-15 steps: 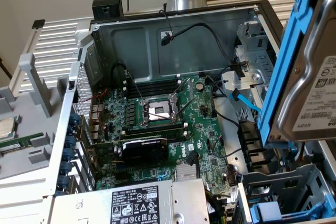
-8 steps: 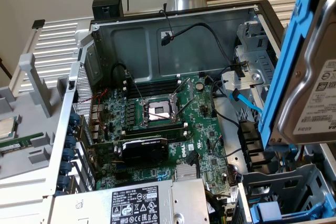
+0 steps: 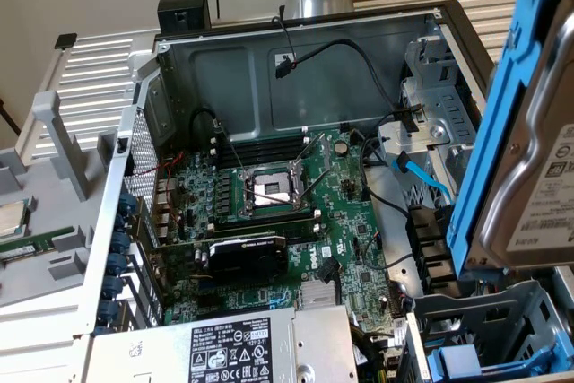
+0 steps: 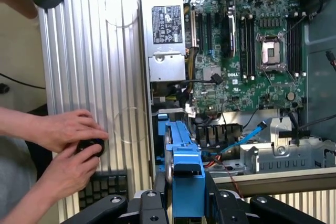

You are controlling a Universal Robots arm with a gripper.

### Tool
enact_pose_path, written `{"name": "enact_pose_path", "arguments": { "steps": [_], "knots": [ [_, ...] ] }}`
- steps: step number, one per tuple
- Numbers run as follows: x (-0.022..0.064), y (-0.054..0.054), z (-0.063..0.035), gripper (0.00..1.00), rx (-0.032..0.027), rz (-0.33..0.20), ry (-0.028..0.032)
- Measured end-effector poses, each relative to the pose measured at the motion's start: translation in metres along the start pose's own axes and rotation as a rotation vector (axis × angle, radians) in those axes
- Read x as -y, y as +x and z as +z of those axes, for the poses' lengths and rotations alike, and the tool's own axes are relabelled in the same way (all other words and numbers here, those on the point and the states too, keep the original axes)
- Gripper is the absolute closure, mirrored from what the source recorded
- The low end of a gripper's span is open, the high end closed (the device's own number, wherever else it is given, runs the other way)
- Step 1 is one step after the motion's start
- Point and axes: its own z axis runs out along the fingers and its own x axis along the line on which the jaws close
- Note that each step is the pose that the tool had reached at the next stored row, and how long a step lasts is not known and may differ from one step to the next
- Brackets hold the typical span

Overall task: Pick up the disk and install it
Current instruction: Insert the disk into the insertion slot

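The disk (image 3: 529, 177) hangs edge-up at the exterior view's right, close to the camera: a silver drive with a white barcode label clipped in a blue rail frame. It hovers above the drive cage (image 3: 489, 320) at the corner of the open computer case. In the wrist view my gripper (image 4: 186, 200) is shut on the disk (image 4: 181, 153), its black fingers (image 4: 152, 203) pressing both sides of the blue frame. The drive's label is hidden in this view. The gripper itself does not show in the exterior view.
The open case holds a motherboard (image 3: 287, 213) with an empty processor socket (image 3: 272, 187), a power supply (image 3: 224, 347) and loose cables (image 3: 421, 177). Another blue-railed tray (image 3: 462, 365) sits in the cage. A person's hands (image 4: 73, 140) work on a black knob beside the case.
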Motion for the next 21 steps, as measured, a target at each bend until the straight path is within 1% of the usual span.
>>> {"name": "enact_pose_path", "arguments": {
  "steps": [7,16,21],
  "knots": [
    [0.0005,0.001,0.0126,0.64,0.0,0.0,0.0],
    [0.004,0.003,0.0291,0.64,0.0002,0.001,-0.0001],
    [0.0046,0.004,0.0365,0.64,-0.0001,0.001,-0.0022]
  ]
}}
